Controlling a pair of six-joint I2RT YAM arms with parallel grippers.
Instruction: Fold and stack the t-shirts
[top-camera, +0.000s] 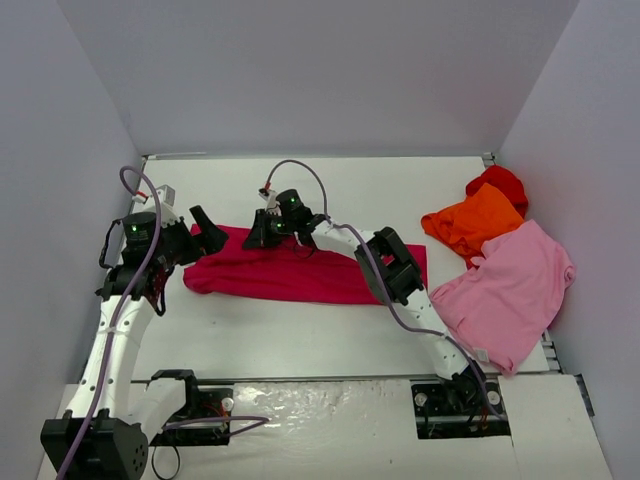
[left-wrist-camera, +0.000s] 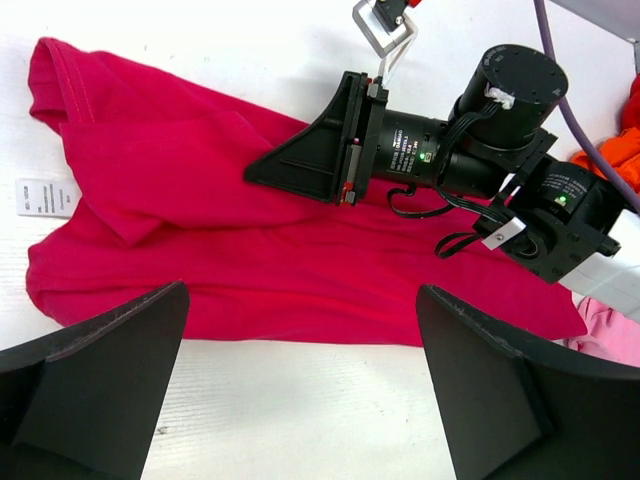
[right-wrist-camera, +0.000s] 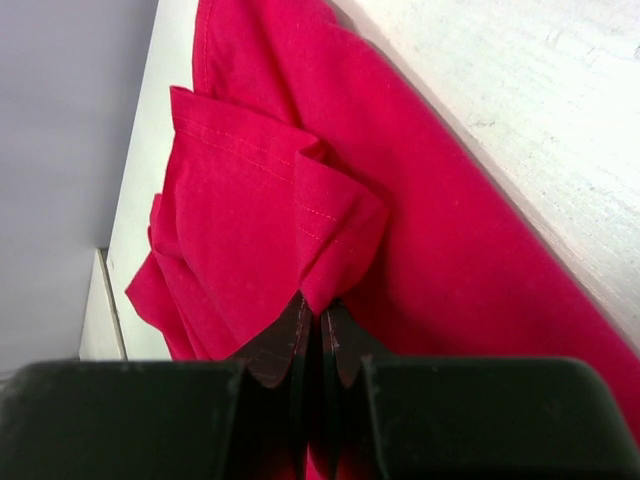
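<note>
So here's where I'm at. My right tool (top-camera: 262, 232) is pinched all the way shut on a fold of the crimson t-shirt (top-camera: 300, 275). In the right wrist view the two fingers (right-wrist-camera: 285, 345) sit tight together with a little peak of red cloth (right-wrist-camera: 335, 235) bunched up right where they meet. That grip is along the far edge of the shirt, towards its left half.

My left tool (top-camera: 208, 232) is spread wide open with nothing in it. It hangs just above the left end of the same shirt. From the left wrist view both fingers (left-wrist-camera: 100, 380) are well apart, with the cloth (left-wrist-camera: 250, 260) lying below them, and I can see the right tool (left-wrist-camera: 290, 165) pressed down onto the shirt.

The crimson shirt lies stretched sideways across the middle of the table (top-camera: 300, 340), a bit rumpled, with a white label (left-wrist-camera: 45, 197) poking out at its left edge.

The other shirts are piled by the right wall: the pink t-shirt (top-camera: 515, 285) nearest, the orange t-shirt (top-camera: 470, 222) behind it, partly under its edge, and the red t-shirt (top-camera: 500, 185) at the back.
</note>
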